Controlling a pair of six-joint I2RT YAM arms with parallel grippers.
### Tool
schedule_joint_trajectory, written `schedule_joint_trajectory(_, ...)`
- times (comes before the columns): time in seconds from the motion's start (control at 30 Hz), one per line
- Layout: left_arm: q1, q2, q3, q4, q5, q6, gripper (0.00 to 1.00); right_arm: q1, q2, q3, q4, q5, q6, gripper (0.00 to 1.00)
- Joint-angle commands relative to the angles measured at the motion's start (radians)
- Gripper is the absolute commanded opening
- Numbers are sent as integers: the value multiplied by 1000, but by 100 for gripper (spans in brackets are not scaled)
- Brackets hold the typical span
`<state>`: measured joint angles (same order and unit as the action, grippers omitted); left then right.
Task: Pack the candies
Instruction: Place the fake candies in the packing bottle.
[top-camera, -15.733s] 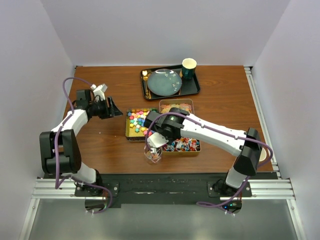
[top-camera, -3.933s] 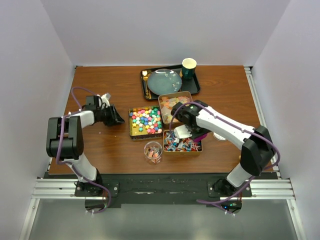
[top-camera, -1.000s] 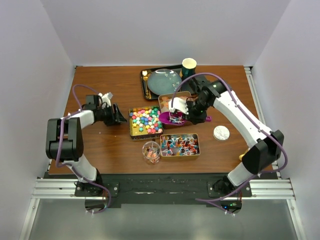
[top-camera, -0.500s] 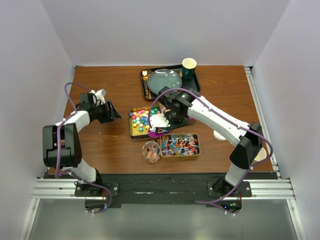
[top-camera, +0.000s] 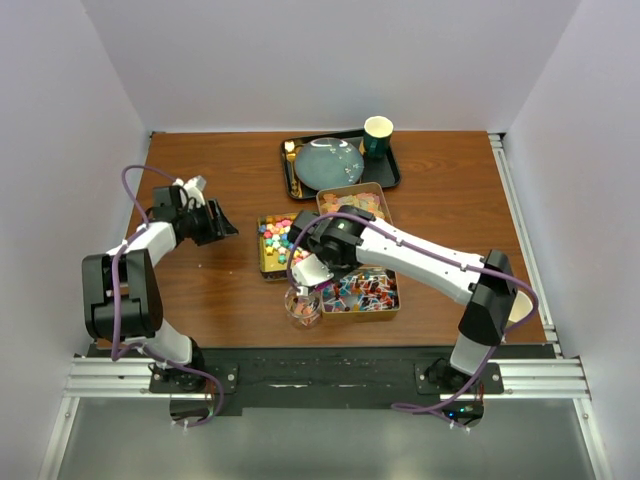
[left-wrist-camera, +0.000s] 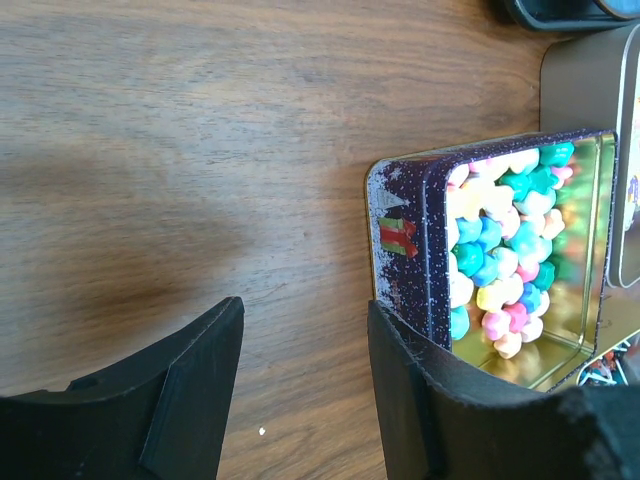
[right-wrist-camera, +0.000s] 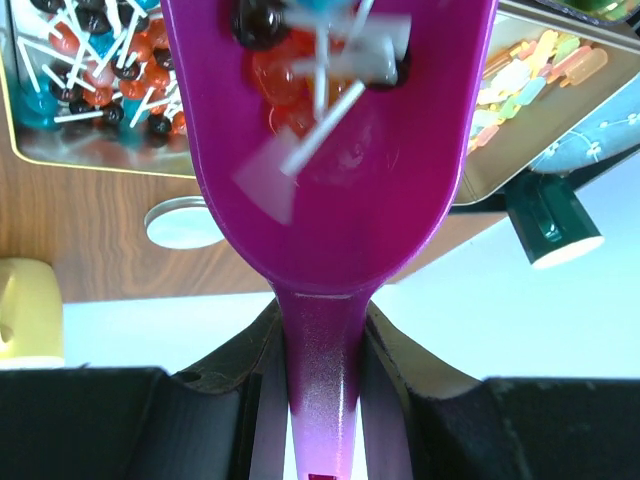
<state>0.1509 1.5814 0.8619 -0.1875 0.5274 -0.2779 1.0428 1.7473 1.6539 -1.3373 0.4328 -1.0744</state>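
Observation:
Three open tins hold the candies: multicoloured stars (top-camera: 276, 243) (left-wrist-camera: 502, 248), pale gummies (top-camera: 352, 202) (right-wrist-camera: 530, 85), and red-blue-white lollipops. My right gripper (top-camera: 309, 270) (right-wrist-camera: 322, 395) is shut on the handle of the purple scoop (right-wrist-camera: 330, 170). The scoop holds a few lollipops, blurred in motion, and tips down over a small clear glass (top-camera: 303, 309) that has some candies in it. My left gripper (top-camera: 217, 222) (left-wrist-camera: 300, 395) stands open over bare wood, its right finger (left-wrist-camera: 420, 390) close beside the star tin's wall.
A black tray (top-camera: 388, 178) at the back carries a blue-grey plate (top-camera: 328, 163) and a green cup (top-camera: 378, 135) (right-wrist-camera: 553, 220). A white round lid (right-wrist-camera: 185, 222) and a pale yellow object (right-wrist-camera: 28, 310) lie on the table to the right of the tins.
My right arm has carried the scoop from over the gummies tin forward and left to above the glass. The left gripper has shifted slightly and stays open.

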Motion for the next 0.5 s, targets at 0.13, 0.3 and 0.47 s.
schedule_joint_trajectory(0.13,15,-41,20,40,19,-26,58,54,-29,-22,-250,148,-30,0)
schedule_joint_trajectory(0.3,19,-52,23,42,31,-32,58,65,-34,-32,-252,205,-38,0)
schedule_joint_trajectory(0.47,18,-72,20,49,51,-38,59,65,-45,-32,-253,219,-38,0)
